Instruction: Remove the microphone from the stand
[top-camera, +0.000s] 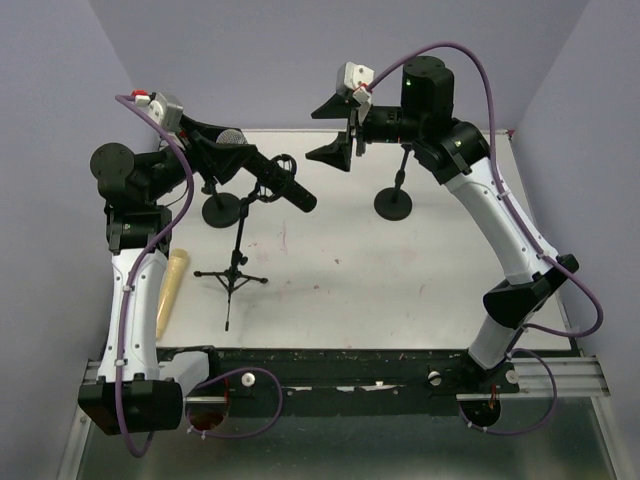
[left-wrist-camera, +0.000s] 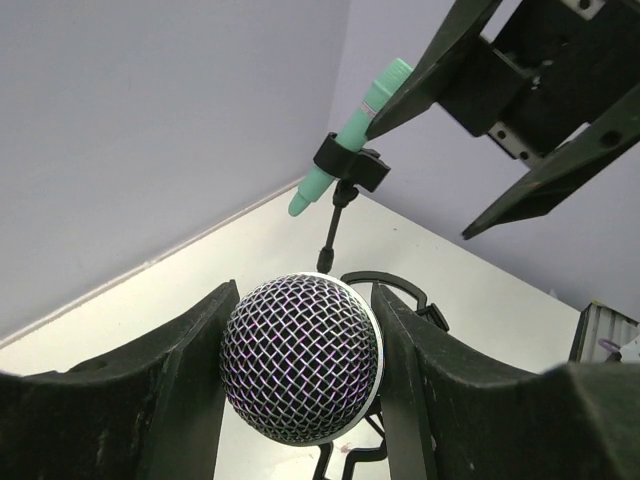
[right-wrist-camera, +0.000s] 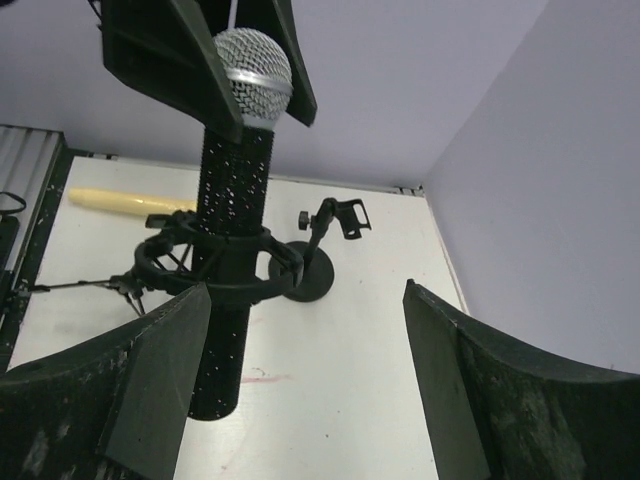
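The black microphone (top-camera: 285, 187) with a silver mesh head (left-wrist-camera: 300, 358) sits tilted in the ring mount (right-wrist-camera: 215, 265) of a tripod stand (top-camera: 232, 275). My left gripper (top-camera: 225, 150) is shut on the mesh head, one finger (left-wrist-camera: 195, 385) on each side of it. In the right wrist view the microphone body (right-wrist-camera: 230, 230) runs down through the ring. My right gripper (top-camera: 340, 130) hangs open to the right of the microphone, above the table. Nothing lies between its fingers (right-wrist-camera: 160, 370), and the microphone's lower end shows just beyond its left fingertip.
A round-base stand (top-camera: 222, 210) with an empty clip (right-wrist-camera: 345, 215) stands behind the tripod. A second round-base stand (top-camera: 393, 203) holds a teal microphone (left-wrist-camera: 350, 130) under my right arm. A cream cone-shaped object (top-camera: 170, 290) lies at the table's left. Purple walls enclose the back and sides.
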